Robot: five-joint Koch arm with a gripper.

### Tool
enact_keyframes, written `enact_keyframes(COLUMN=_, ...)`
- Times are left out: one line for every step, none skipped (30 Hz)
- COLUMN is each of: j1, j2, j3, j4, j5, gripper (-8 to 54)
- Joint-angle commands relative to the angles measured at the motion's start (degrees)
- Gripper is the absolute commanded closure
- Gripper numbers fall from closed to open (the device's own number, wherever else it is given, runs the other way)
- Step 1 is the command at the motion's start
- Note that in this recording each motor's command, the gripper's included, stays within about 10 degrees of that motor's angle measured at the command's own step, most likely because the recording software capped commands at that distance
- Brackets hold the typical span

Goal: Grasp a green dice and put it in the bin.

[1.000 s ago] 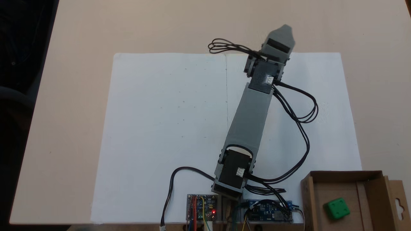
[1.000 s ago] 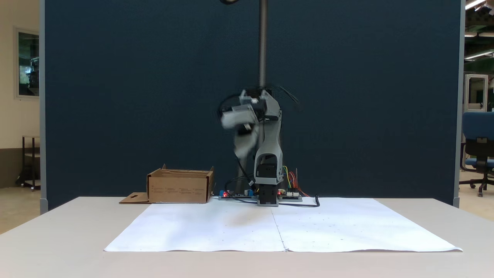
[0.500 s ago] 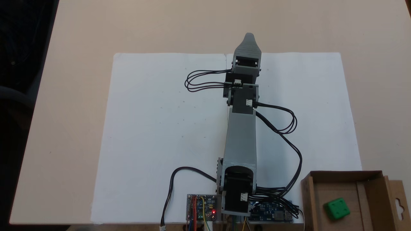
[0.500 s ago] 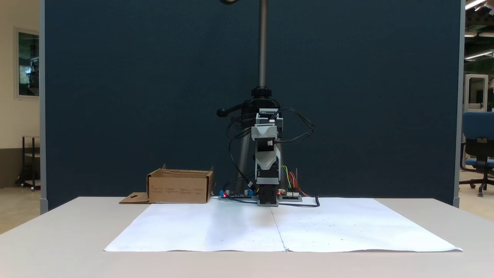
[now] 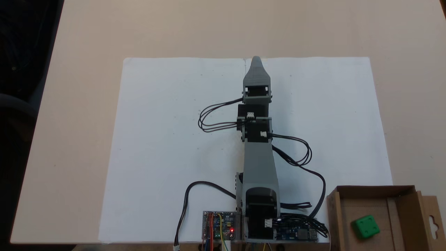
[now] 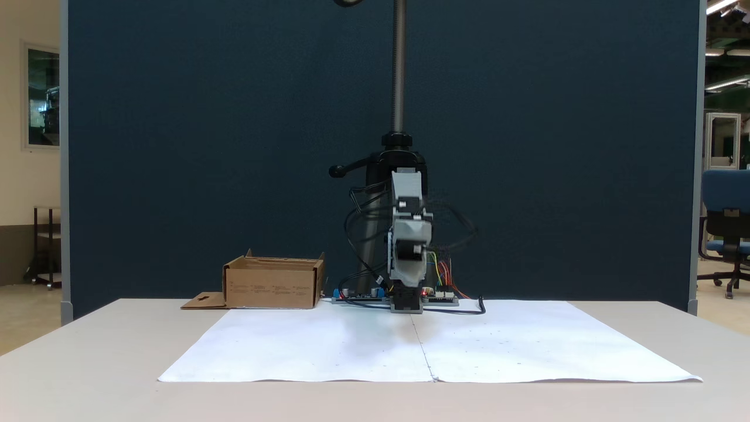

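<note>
The green dice (image 5: 365, 226) lies on the floor of the bin (image 5: 369, 190), a brown cardboard box at the lower right of a fixed view from above. From the front, the bin (image 6: 272, 285) stands left of the arm's base, and its walls hide the dice. My gripper (image 5: 256, 61) points along the paper's middle seam, far from the bin. A single tapered tip shows from above, so its jaws cannot be made out. Nothing is seen in it. The arm (image 6: 407, 234) is blurred from the front.
A white paper sheet (image 5: 167, 139) covers the middle of the beige table (image 5: 87, 35). Circuit boards (image 5: 218, 230) and black cables (image 5: 313, 167) sit around the arm's base. A flat flap with a hang-hole (image 5: 433, 223) juts from the bin. A dark pole (image 6: 398, 70) rises behind the arm.
In the view from above, the arm has swung left to the paper's middle seam and drawn its gripper back toward the base. The green dice has stayed in the bin.
</note>
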Motion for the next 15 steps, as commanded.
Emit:
enact_keyframes(j1=-0.26, j2=3.43, j3=0.79, j4=-9.56, j5=-2.99, gripper=2.4)
enact_keyframes(j1=-0.35, j2=4.66, j3=2.29, j4=-11.32, j5=-2.99, gripper=2.4)
enact_keyframes(j1=-0.35, j2=5.19, j3=3.60, j4=-12.99, j5=-2.99, gripper=2.4)
enact_keyframes(j1=-0.35, j2=6.24, j3=4.75, j4=-14.75, j5=-2.99, gripper=2.4)
enact_keyframes(j1=-0.35, j2=6.77, j3=5.89, j4=-16.68, j5=-3.08, gripper=2.4)
enact_keyframes(j1=-0.35, j2=7.82, j3=7.21, j4=-18.53, j5=-3.08, gripper=2.4)
enact_keyframes(j1=-0.35, j2=8.61, j3=8.35, j4=-20.55, j5=-2.99, gripper=2.4)
enact_keyframes(j1=-0.26, j2=9.23, j3=9.40, j4=-22.74, j5=-3.08, gripper=2.4)
enact_keyframes(j1=0.09, j2=9.32, j3=10.46, j4=-24.41, j5=-3.08, gripper=2.4)
enact_keyframes(j1=0.18, j2=9.49, j3=11.51, j4=-26.26, j5=-3.08, gripper=2.4)
enact_keyframes(j1=0.26, j2=10.11, j3=12.57, j4=-27.84, j5=-2.99, gripper=2.4)
enact_keyframes(j1=0.26, j2=10.90, j3=13.62, j4=-29.51, j5=-3.08, gripper=2.4)
enact_keyframes(j1=0.26, j2=11.43, j3=14.68, j4=-31.36, j5=-3.08, gripper=2.4)
enact_keyframes(j1=0.26, j2=12.13, j3=15.64, j4=-33.12, j5=-3.08, gripper=2.5)
enact_keyframes(j1=0.09, j2=12.30, j3=16.61, j4=-34.79, j5=-2.99, gripper=2.5)
